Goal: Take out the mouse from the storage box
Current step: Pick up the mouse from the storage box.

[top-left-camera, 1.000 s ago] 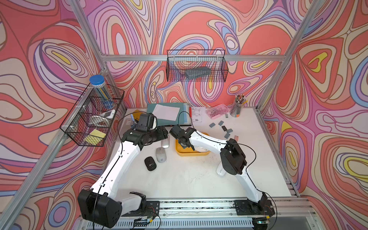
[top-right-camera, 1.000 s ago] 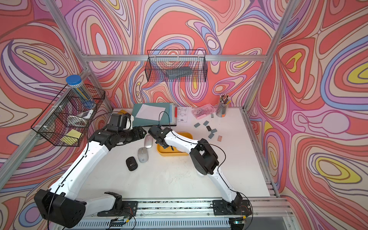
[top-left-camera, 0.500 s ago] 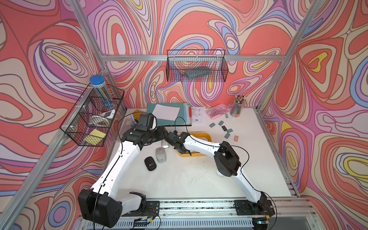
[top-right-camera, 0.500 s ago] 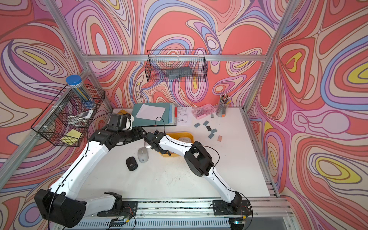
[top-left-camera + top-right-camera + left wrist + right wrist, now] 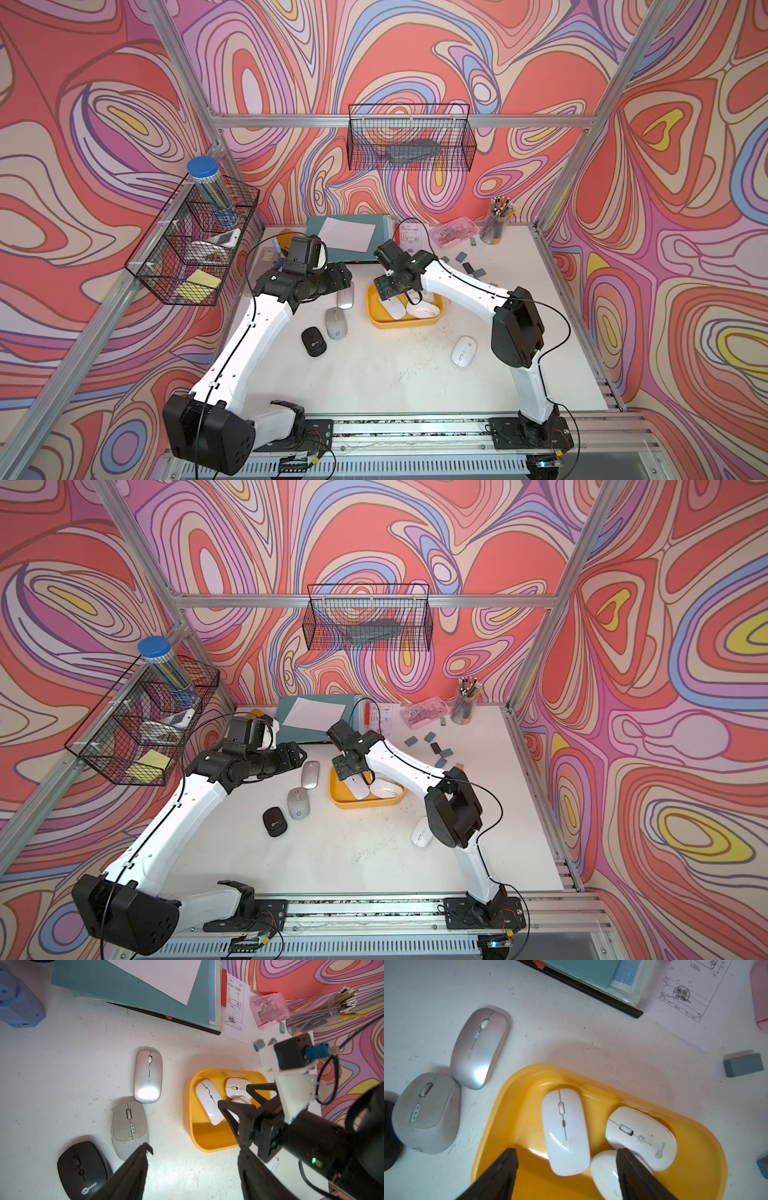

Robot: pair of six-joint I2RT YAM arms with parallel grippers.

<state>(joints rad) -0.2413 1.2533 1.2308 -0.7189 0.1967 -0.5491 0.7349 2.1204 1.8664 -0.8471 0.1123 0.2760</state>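
Right gripper (image 5: 565, 1150) hangs over the box (image 5: 512, 1105), fingers apart either side of the slim mouse (image 5: 564, 1132) inside, its length running between them. Left gripper (image 5: 193, 1147), also apart and empty, stands farther off.

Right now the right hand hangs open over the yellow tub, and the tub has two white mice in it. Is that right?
Not quite. The yellow tub holds three white mice, not two: a long mouse, an oval mouse and a third mouse partly hidden by a finger. The right wrist view shows all three. The right hand does hang open over the tub.
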